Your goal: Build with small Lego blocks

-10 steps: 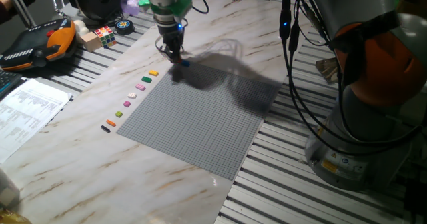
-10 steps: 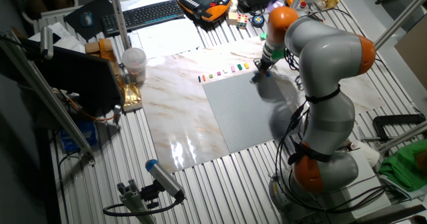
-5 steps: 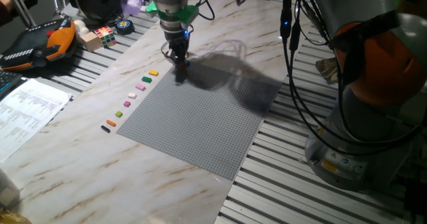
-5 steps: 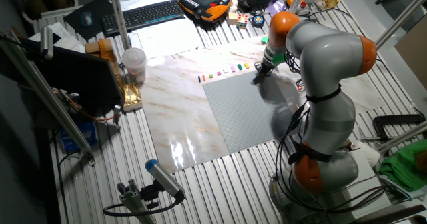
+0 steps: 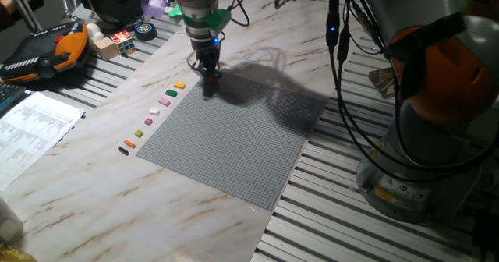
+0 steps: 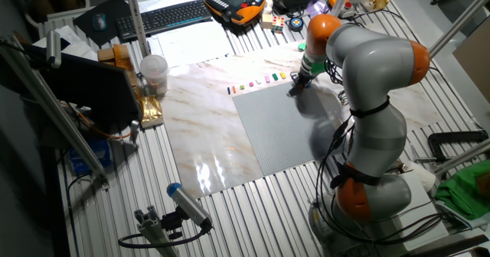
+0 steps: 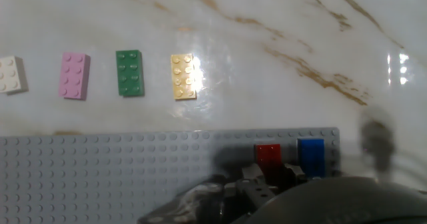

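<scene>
On the far corner of the grey baseplate (image 7: 133, 164) a red brick (image 7: 269, 154) sits beside a blue brick (image 7: 311, 154). My gripper (image 7: 269, 175) is down at that corner, its dark fingertips close against the red brick's two sides, shut on it. In one fixed view the gripper (image 5: 209, 69) stands upright over the plate's far corner, with the blue brick (image 5: 217, 74) just right of it. On the marble beside the plate lie loose small Lego blocks in a row: yellow (image 7: 183, 76), green (image 7: 129, 73), pink (image 7: 73, 75), white (image 7: 12, 74).
The row of bricks (image 5: 152, 115) runs along the baseplate's (image 5: 234, 133) left edge down to an orange and a black one. A puzzle cube (image 5: 122, 40), a pendant (image 5: 47, 51) and papers (image 5: 31, 129) lie at the left. The arm's base (image 6: 367, 188) stands near the plate.
The gripper shifted slightly right and down onto the plate's far corner beside the blue brick a second ago. It has held still over the last half second.
</scene>
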`<action>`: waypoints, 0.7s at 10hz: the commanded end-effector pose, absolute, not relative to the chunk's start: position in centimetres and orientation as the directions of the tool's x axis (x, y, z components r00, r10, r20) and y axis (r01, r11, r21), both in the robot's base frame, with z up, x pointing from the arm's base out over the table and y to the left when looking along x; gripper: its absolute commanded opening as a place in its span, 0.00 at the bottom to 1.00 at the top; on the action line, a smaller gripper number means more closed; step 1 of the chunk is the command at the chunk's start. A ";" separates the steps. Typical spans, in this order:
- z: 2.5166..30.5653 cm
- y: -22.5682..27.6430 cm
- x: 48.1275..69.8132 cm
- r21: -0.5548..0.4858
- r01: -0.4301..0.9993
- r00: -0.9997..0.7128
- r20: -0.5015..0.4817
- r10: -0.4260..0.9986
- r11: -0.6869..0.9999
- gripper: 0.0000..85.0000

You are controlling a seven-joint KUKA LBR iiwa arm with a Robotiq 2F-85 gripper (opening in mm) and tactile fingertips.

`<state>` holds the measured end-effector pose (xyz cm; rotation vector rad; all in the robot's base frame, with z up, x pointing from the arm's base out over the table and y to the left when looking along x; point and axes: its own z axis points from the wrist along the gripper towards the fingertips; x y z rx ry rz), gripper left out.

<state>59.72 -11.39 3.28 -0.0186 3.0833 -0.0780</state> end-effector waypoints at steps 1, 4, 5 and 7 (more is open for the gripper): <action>3.2 -11.4 59.8 -0.051 -0.010 -0.998 -0.055 -0.012 0.999 0.01; 2.9 -11.3 59.9 -0.052 -0.004 -0.999 -0.054 -0.006 0.999 0.01; 2.9 -11.3 59.9 -0.052 0.000 -0.999 -0.051 -0.003 0.999 0.01; 2.9 -11.4 59.9 -0.052 0.000 -0.999 -0.048 -0.003 0.999 0.01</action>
